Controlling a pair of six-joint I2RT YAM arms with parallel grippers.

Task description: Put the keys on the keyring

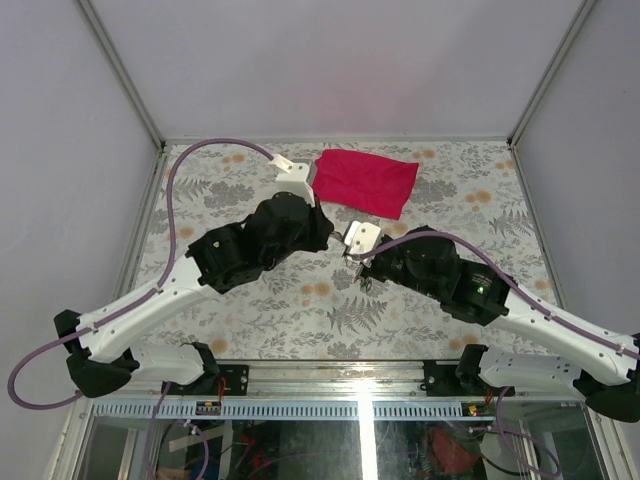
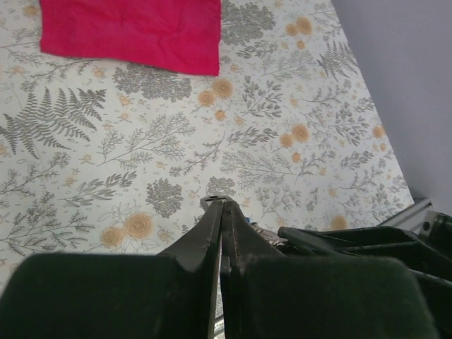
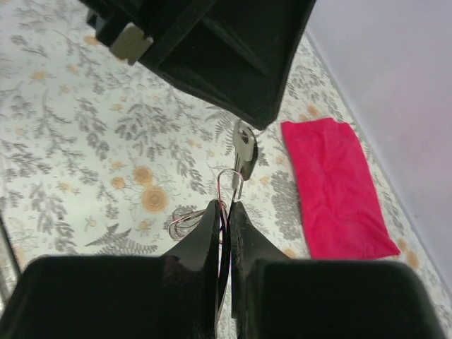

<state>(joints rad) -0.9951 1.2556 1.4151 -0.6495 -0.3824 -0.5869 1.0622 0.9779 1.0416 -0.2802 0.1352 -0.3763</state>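
My right gripper [image 3: 224, 206] is shut on the keyring [image 3: 230, 178], a thin silver wire ring whose arc rises just above the fingertips. A silver key [image 3: 245, 150] hangs from the tip of my left gripper [image 2: 224, 205], which is shut on it. The key's lower end touches or overlaps the ring's arc. More silver wire loops [image 3: 185, 220] hang left of the right fingers; whether these are keys I cannot tell. From above, the left gripper [image 1: 333, 238] and right gripper [image 1: 357, 262] meet over the middle of the table. No coloured key tags show.
A red cloth [image 1: 365, 182] lies flat at the back of the floral table [image 1: 250, 300], just beyond both grippers; it also shows as the cloth [image 3: 335, 187] and the cloth [image 2: 134, 32]. Grey walls close the sides and back.
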